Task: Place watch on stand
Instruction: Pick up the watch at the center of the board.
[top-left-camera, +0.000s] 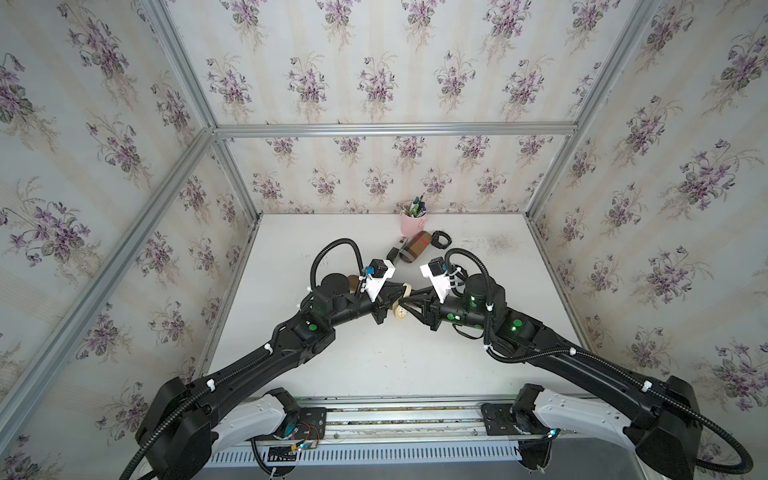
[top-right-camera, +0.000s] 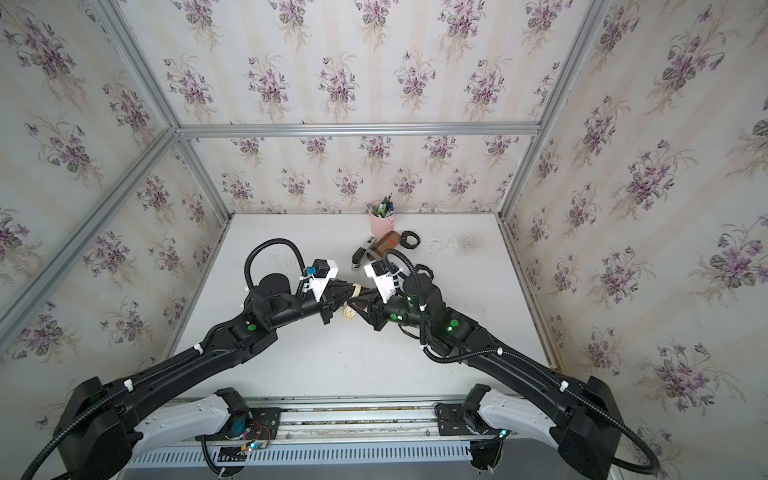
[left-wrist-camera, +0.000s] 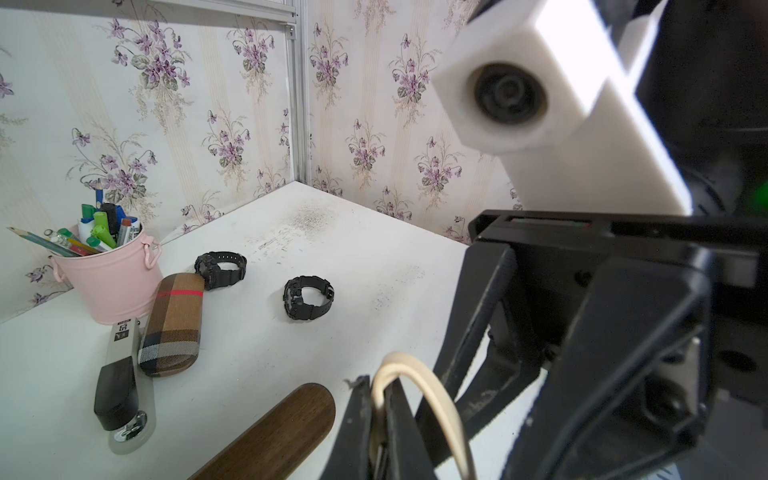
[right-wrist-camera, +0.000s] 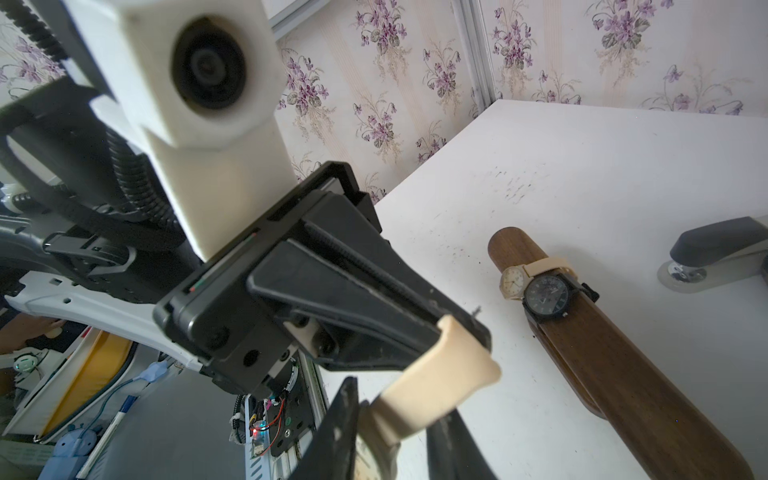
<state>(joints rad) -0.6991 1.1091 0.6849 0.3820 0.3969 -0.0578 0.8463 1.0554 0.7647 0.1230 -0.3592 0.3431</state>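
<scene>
Watches came to 5: 1 cream watch (right-wrist-camera: 436, 386) betw. the 2 grippers (left gripper (left-wrist-camera: 379, 415), right gripper (right-wrist-camera: 395, 415)), a 2nd cream watch (right-wrist-camera: 513, 282) & 1 dark-dial watch (right-wrist-camera: 546, 297) on the stand (right-wrist-camera: 623, 374), plus 2 black ones lying loose, 1st black watch (left-wrist-camera: 220, 270) & 2nd black watch (left-wrist-camera: 308, 298). There was 1 each of stand, pink bucket (left-wrist-camera: 112, 286), plaid case (left-wrist-camera: 172, 328) & stapler (left-wrist-camera: 120, 386); arms numbered 2, left arm (top-left-camera: 249, 365) & right arm (top-left-camera: 582, 357), w/ 2 wrist cams, left cam (right-wrist-camera: 208, 70) & right cam (left-wrist-camera: 507, 95). Pens & pencils (left-wrist-camera: 104, 228) in the bucket stood too bunched for an exact count.
</scene>
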